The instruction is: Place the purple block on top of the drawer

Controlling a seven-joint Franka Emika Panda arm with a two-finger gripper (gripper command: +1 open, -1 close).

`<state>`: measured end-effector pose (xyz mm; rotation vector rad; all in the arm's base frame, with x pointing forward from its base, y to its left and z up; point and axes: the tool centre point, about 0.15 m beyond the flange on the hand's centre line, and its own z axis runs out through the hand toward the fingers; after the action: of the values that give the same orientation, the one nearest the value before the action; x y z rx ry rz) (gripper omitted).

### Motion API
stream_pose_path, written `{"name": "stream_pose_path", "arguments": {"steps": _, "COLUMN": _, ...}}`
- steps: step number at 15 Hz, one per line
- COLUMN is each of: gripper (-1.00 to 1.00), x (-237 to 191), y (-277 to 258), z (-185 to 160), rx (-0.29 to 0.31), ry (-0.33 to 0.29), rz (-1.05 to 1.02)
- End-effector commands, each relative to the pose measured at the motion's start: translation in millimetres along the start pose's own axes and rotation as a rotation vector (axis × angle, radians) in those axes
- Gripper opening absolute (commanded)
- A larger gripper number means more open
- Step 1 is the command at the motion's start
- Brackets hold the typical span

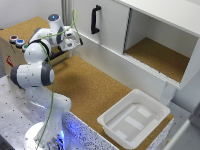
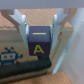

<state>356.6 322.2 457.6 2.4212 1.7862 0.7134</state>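
The purple block (image 2: 40, 44), with a yellow letter A on one face, sits between my gripper's (image 2: 42, 36) two fingers, which press on both of its sides. In the exterior view the gripper (image 1: 75, 42) hangs beside the drawer (image 1: 15, 52), the light-wood box with a cork top and small round buttons (image 1: 17, 41) at the exterior view's left. The block cannot be made out there. In the wrist view the drawer's pale front (image 2: 12, 52) with a blue figure and its black handle (image 2: 27, 65) lie right behind the block.
A big white cabinet (image 1: 107, 22) with a black vertical handle (image 1: 95, 19) and an open shelf stands at the back. A white plastic tub (image 1: 134, 117) sits on the cork table (image 1: 90, 90) at the exterior view's right. The arm's base is at the front left.
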Motion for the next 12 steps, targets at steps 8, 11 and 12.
{"name": "stream_pose_path", "arguments": {"steps": 8, "gripper": -1.00, "x": 114, "y": -78, "z": 38, "rx": 0.318, "ry": -0.046, "rz": -0.366}}
{"name": "stream_pose_path", "arguments": {"steps": 11, "gripper": -1.00, "x": 125, "y": -81, "z": 43, "rx": 0.337, "ry": -0.032, "rz": -0.357}}
{"name": "stream_pose_path", "arguments": {"steps": 12, "gripper": -1.00, "x": 130, "y": -77, "z": 44, "rx": 0.334, "ry": -0.027, "rz": -0.334}}
